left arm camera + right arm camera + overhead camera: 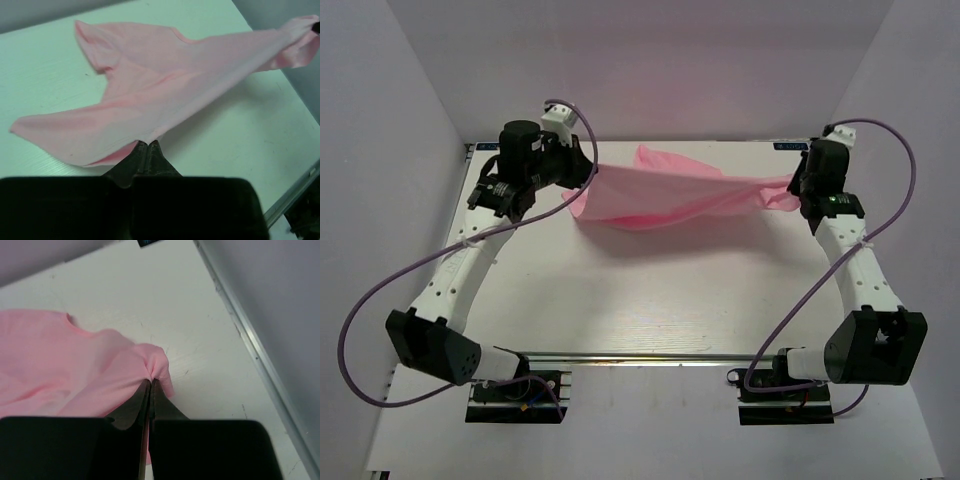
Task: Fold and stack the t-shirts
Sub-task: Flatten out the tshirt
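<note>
A plain light pink t-shirt (675, 195) hangs stretched between my two grippers above the far half of the white table (650, 300). My left gripper (582, 180) is shut on its left edge; in the left wrist view the shut jaws (148, 142) pinch the cloth (165, 90), which fans out away from them. On the other side my right gripper (800, 190) is shut on a bunched corner, and in the right wrist view the fabric (75, 365) puckers at the fingertips (151, 380). The shirt's middle sags, and its far part rests on the table.
Grey walls close in the table on the left, back and right. A metal rail (255, 345) runs along the table's right edge close to my right gripper. Purple cables (380, 290) loop beside both arms. The arm bases (515, 395) stand at the near edge.
</note>
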Controlling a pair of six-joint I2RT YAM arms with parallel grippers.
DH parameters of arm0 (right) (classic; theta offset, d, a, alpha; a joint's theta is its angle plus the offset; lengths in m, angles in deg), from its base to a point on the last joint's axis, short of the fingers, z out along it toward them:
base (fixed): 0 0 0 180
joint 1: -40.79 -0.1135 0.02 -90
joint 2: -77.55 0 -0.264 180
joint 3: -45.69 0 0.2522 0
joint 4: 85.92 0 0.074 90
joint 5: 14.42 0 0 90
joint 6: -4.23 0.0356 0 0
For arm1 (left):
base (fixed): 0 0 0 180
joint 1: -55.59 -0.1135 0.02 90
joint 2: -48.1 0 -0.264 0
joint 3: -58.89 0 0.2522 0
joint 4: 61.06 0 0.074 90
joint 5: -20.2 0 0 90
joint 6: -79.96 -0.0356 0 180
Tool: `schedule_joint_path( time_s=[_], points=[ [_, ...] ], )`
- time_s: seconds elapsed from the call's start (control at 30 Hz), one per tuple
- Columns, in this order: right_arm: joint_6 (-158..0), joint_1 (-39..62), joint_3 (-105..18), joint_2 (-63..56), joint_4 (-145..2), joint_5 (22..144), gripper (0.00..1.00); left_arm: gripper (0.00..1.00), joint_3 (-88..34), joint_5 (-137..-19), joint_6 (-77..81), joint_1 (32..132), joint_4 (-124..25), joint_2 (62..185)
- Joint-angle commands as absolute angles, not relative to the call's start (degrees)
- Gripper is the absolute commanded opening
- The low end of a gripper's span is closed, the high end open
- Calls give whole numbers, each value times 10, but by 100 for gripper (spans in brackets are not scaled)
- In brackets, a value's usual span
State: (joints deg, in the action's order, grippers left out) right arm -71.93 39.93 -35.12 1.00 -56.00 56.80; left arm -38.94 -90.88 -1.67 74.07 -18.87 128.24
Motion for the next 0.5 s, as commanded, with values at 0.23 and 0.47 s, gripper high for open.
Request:
schedule_joint_path(
  time_s=[0.23, 0.47],
  points=[
    [-801, 418, -540, 97, -583, 568, 0, 0, -485, -780, -10, 732, -181, 1196],
    [-854, 417, -640, 158, -581, 652, 0, 0, -593, -743, -42, 732, -163, 1184]
  ],
)
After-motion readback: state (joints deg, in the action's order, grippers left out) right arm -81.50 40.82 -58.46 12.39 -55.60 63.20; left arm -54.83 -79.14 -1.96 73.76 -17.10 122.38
